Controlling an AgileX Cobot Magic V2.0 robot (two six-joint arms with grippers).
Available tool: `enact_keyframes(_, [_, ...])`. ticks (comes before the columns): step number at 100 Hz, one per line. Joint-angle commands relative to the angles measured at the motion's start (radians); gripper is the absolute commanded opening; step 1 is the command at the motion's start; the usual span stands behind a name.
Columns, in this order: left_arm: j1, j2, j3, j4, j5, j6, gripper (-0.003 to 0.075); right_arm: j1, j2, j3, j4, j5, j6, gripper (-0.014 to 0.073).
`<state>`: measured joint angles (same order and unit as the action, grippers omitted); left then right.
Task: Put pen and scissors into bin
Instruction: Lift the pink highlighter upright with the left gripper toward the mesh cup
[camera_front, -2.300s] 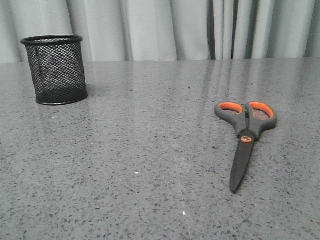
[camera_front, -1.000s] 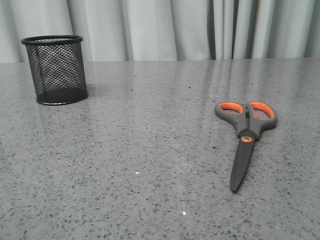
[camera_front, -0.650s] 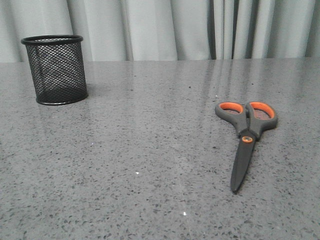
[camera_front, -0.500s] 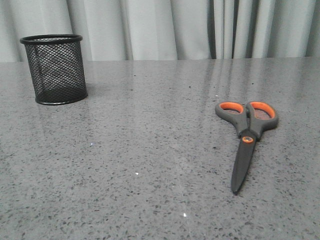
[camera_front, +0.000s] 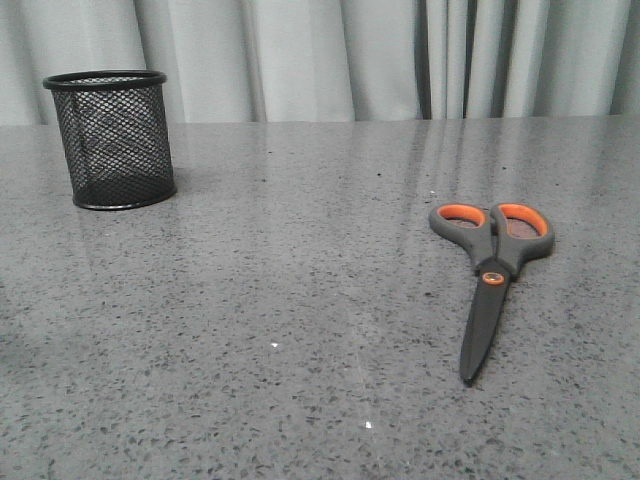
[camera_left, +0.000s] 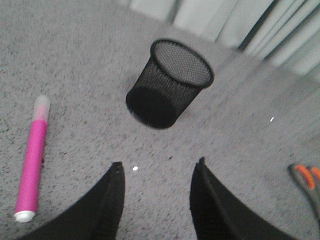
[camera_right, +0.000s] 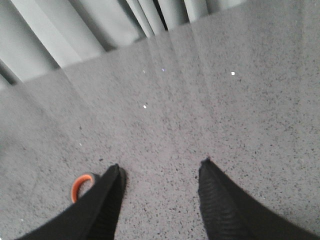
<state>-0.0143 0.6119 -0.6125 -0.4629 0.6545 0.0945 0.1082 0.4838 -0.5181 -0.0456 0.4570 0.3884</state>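
The black mesh bin (camera_front: 110, 139) stands upright at the far left of the grey table; it also shows in the left wrist view (camera_left: 170, 84). The scissors (camera_front: 492, 275) lie flat and closed at the right, handles away from me. The magenta pen (camera_left: 32, 160) lies flat on the table in the left wrist view only, well apart from the bin. My left gripper (camera_left: 159, 166) is open and empty above bare table, short of the bin, the pen off to one side. My right gripper (camera_right: 161, 167) is open and empty; one orange scissors loop (camera_right: 81, 185) peeks out beside one finger.
Pale curtains (camera_front: 330, 55) hang behind the table's far edge. The scissors' handle tips (camera_left: 306, 180) show at the edge of the left wrist view. Bare speckled grey tabletop (camera_front: 290, 260) lies between the bin and the scissors.
The front view barely changes: bin and scissors stay put, with only slight camera jitter. A faint shadow now shows at the left edge of the table.
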Motion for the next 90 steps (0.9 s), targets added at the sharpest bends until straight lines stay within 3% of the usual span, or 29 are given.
enact_keyframes(1, [-0.01,0.163,-0.149,0.088,0.079,-0.03,0.0268,0.017,0.049,-0.063,-0.002,-0.042,-0.03,0.0328])
enact_keyframes(19, [-0.01,0.419,-0.385,0.227,0.282,-0.03,0.0268,0.075,0.052,-0.068,-0.002,-0.035,-0.03,0.0328])
enact_keyframes(34, [-0.007,0.573,-0.503,0.326,0.319,-0.066,0.0268,0.096,0.052,-0.068,-0.002,-0.033,-0.03,0.0328])
enact_keyframes(46, [-0.007,0.672,-0.546,0.399,0.336,-0.084,0.0268,0.096,0.052,-0.068,-0.002,-0.033,-0.03,0.0328])
enact_keyframes(90, [-0.007,0.895,-0.551,0.426,0.356,-0.084,0.0236,0.096,0.052,-0.068,-0.002,-0.029,-0.03,0.0328])
